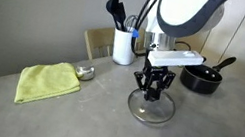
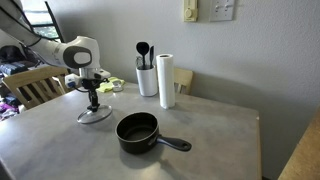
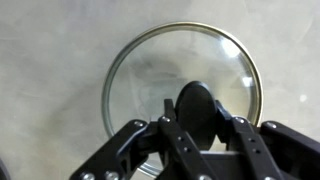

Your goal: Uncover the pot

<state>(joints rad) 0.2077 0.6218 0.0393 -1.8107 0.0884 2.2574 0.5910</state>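
Closest in, in the wrist view, our gripper [image 3: 197,118] straddles the black knob [image 3: 195,100] of a glass lid [image 3: 140,70]. The fingers pinch it from either side, and they hide the lid's lower rim. In both exterior views the lid is held just above the table [image 1: 73,121], with the arm [image 1: 185,11] pointing straight down over it. Farther off, well apart from the gripper, the pot [image 1: 202,80] stands uncovered.

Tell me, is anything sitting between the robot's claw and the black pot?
Nothing visible does. The gripper hangs over the glass lid, which is held just above the table apart from the open pot. Only bare table lies between them.
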